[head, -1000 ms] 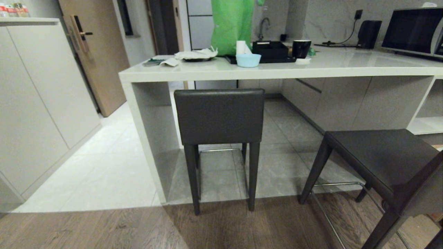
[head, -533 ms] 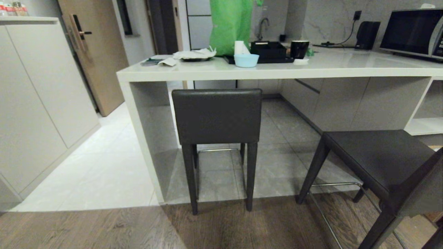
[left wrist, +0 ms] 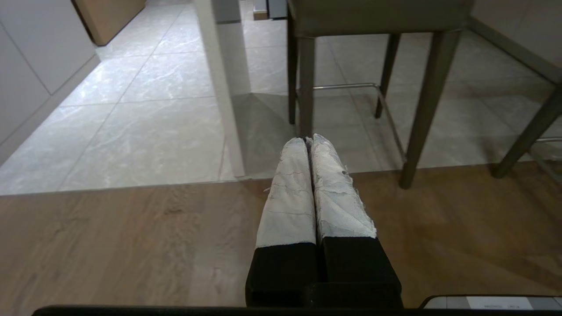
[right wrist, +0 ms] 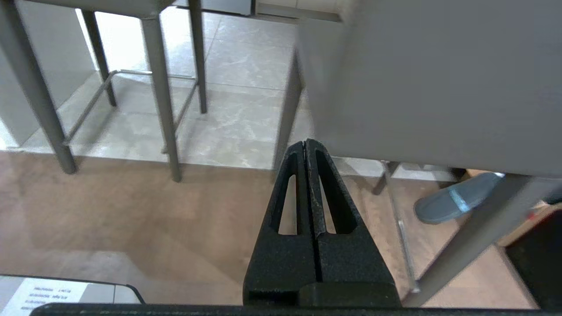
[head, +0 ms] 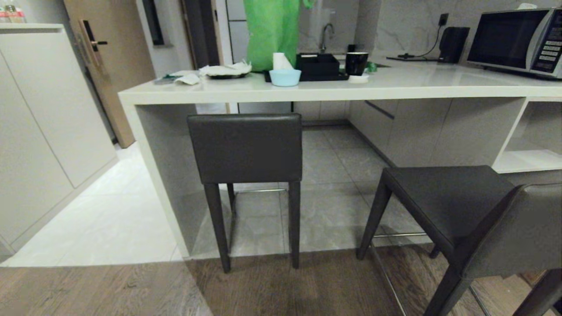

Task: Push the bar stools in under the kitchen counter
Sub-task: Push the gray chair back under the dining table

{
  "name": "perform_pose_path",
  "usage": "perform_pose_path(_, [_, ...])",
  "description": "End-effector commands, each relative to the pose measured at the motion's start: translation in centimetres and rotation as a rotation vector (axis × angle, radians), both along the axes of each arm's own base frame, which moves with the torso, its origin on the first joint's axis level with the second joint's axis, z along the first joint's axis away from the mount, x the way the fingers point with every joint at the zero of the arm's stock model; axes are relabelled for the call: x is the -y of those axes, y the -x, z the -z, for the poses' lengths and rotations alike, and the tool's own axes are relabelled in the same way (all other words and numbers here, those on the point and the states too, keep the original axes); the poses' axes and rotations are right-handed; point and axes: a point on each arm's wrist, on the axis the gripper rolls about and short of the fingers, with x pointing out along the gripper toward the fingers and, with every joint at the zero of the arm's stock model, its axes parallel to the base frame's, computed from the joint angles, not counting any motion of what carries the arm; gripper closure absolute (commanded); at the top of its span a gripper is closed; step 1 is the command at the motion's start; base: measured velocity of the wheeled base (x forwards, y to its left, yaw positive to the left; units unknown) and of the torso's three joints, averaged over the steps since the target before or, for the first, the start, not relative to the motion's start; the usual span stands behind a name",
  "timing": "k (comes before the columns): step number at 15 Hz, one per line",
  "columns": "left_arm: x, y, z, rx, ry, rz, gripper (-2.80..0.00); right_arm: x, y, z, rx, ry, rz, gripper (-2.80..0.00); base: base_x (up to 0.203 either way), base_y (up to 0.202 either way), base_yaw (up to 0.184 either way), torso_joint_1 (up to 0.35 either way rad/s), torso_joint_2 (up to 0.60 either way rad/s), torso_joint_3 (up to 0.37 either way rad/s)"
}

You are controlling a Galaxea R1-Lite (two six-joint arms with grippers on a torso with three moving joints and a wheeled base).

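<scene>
Right bar stool (head: 443,206) stands pulled out from the kitchen counter (head: 333,90), turned askew, backrest nearest the robot; left bar stool (head: 245,149) already tucked under. Right gripper (right wrist: 306,145), clenched and empty, sits low just before the pulled-out stool's backrest, so likely the nearer arm. Left gripper (left wrist: 307,140) clenched, empty, facing the tucked stool's legs.

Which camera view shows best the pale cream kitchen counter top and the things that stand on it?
The head view: it shows the glossy cream counter slab from above, with a light blue bowl on it. The left wrist view shows only the counter's panel leg. The right wrist view shows none of the top.
</scene>
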Motion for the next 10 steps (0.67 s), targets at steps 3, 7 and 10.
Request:
perform_pose_path(3, [0.00,0.02,-0.04,0.002,0.027,-0.003,0.00,0.00,-0.01,0.00,-0.002,0.002,-0.001,0.00,0.000,-0.194,0.002,0.003,0.00,0.001])
perform_pose_path(7, [-0.04,0.02,-0.04,0.003,0.035,-0.022,0.00,0.00,-0.01,0.00,-0.002,0.002,-0.001,0.00,0.000,-0.196,0.002,0.005,0.00,0.002])
perform_pose_path(10, [-0.04,0.02,-0.04,0.002,0.043,-0.022,0.00,0.00,-0.01,0.00,-0.002,0.002,-0.001,0.00,0.000,-0.197,0.004,0.005,0.00,0.001])
